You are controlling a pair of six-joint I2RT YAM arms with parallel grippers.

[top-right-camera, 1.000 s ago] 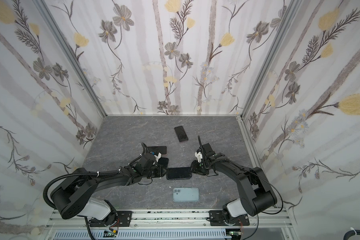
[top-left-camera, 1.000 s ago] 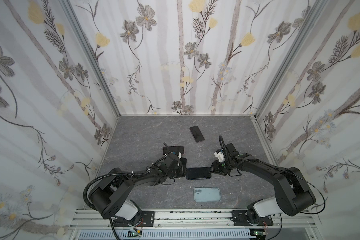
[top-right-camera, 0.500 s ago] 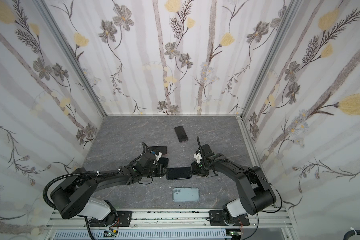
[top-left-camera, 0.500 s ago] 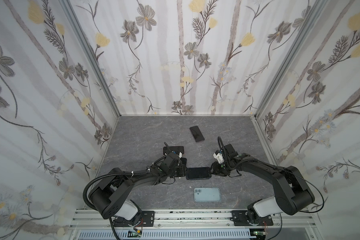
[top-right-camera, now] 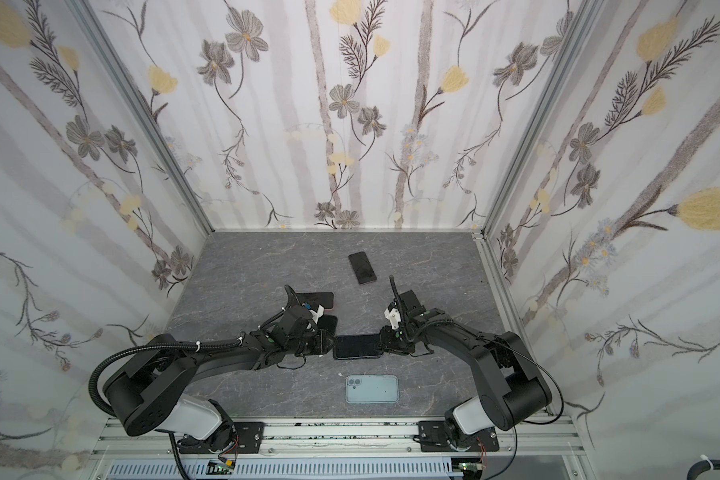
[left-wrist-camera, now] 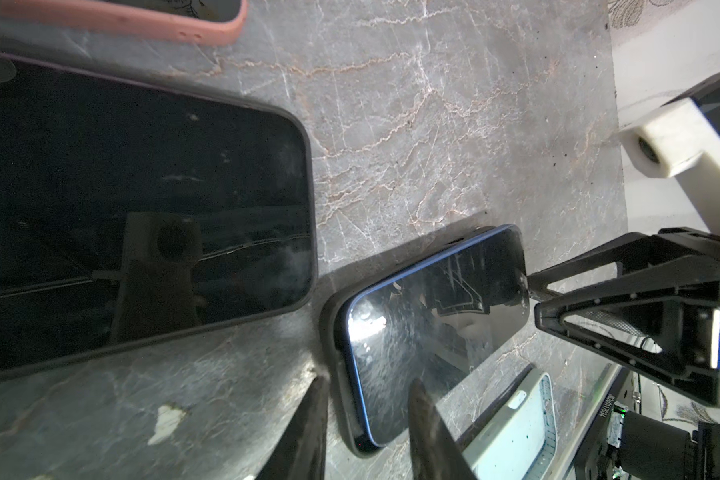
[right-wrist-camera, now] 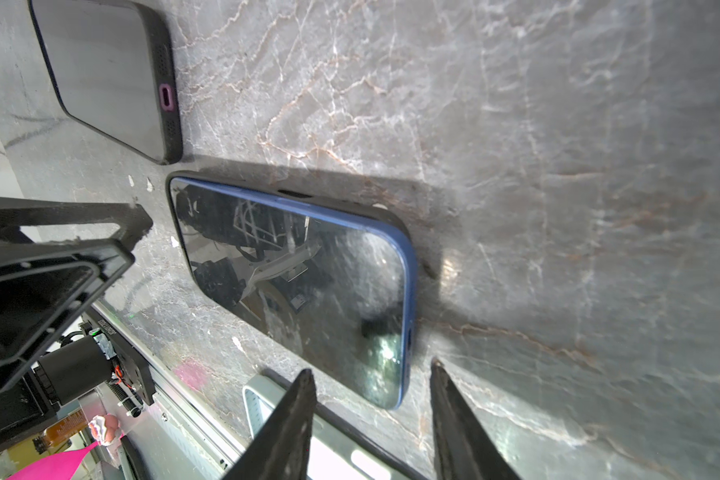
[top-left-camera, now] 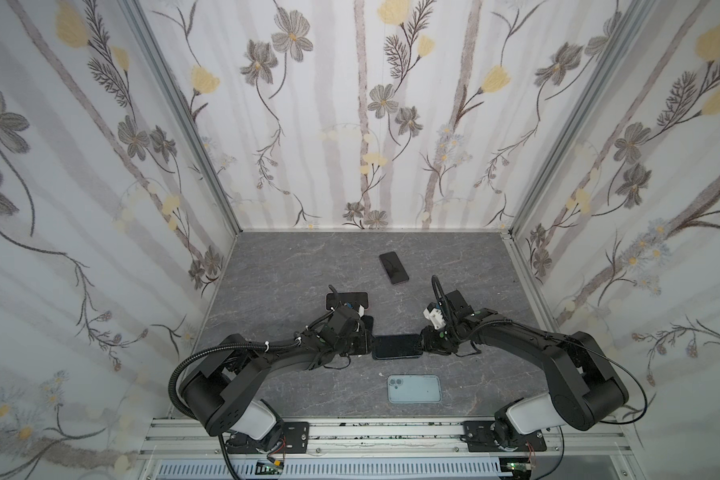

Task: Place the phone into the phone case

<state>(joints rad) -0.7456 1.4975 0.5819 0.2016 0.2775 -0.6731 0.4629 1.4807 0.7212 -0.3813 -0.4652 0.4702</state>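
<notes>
Blue phone (top-left-camera: 396,346) screen-up in black case (left-wrist-camera: 332,332), table (top-left-camera: 287,270) centre. Left gripper (top-left-camera: 369,345) partly parted beside left end, gripping nothing. Right gripper (top-left-camera: 422,344) parted, empty, tips at right end.

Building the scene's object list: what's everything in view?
blue phone: 1, blue-edged, table centre, lying in black case
black case: 1, black, around that phone
cased phone: 1, black, beside left gripper
pink case: 1, pink, beyond cased phone
dark phone: 1, black, table back
pale phone or case: 1, light blue, table front
table: 1, grey marble
walls: 3, floral
left gripper: 1, black, open
right gripper: 1, black, open
</notes>
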